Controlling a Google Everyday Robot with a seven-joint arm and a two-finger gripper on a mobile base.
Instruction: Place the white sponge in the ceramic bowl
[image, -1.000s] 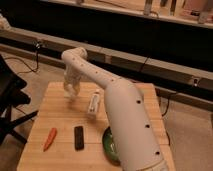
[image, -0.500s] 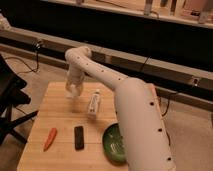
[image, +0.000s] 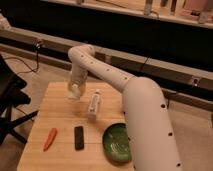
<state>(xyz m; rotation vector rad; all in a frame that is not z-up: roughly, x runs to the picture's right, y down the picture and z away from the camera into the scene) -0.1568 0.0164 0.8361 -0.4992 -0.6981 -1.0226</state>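
Now the gripper (image: 74, 91), fingers pressed together, hangs above the wooden table's (image: 55, 112) far-left part; the green ceramic bowl (image: 115, 144) sits front-right.

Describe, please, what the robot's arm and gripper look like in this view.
The arm is glossy white, built of thick rounded tubular segments with smooth bends, and small dark dots run along its casing. No loose cables show on it. The gripper, above the wooden table near its far edge, is a slimmer, pale end piece.
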